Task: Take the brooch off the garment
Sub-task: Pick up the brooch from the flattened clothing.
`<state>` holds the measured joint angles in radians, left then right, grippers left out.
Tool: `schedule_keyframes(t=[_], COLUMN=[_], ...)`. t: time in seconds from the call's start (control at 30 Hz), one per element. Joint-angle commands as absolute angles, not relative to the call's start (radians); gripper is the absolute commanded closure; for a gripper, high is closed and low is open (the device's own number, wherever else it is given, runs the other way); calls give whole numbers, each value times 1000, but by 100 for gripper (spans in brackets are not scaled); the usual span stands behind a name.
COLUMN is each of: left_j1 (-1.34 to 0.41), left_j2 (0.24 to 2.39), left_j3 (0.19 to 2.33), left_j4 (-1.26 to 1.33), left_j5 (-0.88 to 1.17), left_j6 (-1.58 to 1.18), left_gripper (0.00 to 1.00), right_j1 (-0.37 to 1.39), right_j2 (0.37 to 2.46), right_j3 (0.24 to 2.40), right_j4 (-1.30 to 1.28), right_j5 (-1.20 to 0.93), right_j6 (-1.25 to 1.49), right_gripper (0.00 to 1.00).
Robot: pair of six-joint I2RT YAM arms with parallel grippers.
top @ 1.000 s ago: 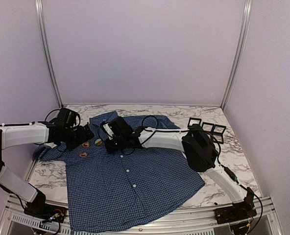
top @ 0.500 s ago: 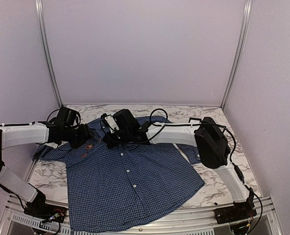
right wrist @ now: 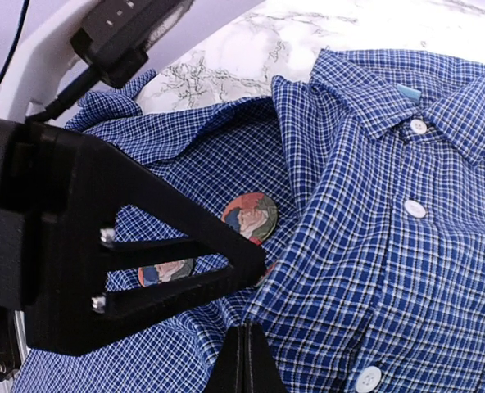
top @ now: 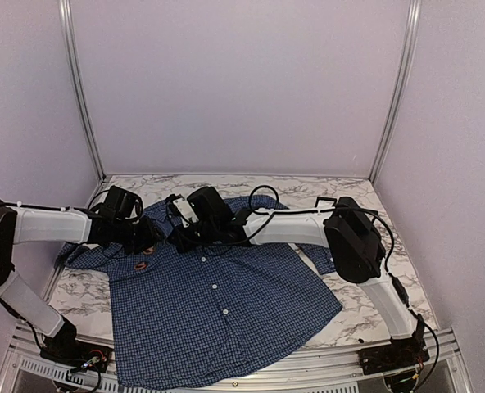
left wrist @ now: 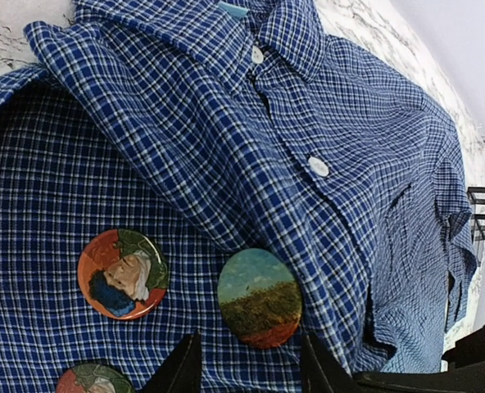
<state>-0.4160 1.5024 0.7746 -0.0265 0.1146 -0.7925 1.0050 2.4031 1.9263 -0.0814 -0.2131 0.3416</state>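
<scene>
Round landscape-printed brooch [left wrist: 259,297] pinned to dark blue checked button-up shirt [left wrist: 373,164], lower centre of left wrist frame, flanked by half-open left gripper [left wrist: 249,336]. Right gripper [right wrist: 244,354] pinched shut, tip against cloth, bottom centre of its view.

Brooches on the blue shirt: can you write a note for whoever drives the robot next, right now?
Left gripper: jaws open, one on each side of the landscape brooch, not gripping it yet.
Right gripper: shut, tip down at the shirt near the brooches; contact unclear.
Portrait brooch and a third brooch sit beside the landscape one, all on the shirt.
Done: nothing removed.
Left: grip the landscape brooch and pull it off.
</scene>
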Motion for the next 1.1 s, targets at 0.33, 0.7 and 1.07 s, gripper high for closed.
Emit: schedule_keyframes(t=[0.33,0.7,1.07], left_j1=[-430,-439,-449], left_j2=[1569,1573,1584], left_j3=[812,832,861], left_j4=[-9,-21,-89], left_j5=[108,97,5], left_j6=[-761,-753,-743], left_gripper=[56,53,63], right_j1=[1018,1018,1022], right_j2=[2384,2381,2376], right_j3=[1959,1961,1966], right_j4=[-70,-74,-78], right_j5=[-240,-234,-227], right_j6=[350,350,346], right_gripper=[100,100,100])
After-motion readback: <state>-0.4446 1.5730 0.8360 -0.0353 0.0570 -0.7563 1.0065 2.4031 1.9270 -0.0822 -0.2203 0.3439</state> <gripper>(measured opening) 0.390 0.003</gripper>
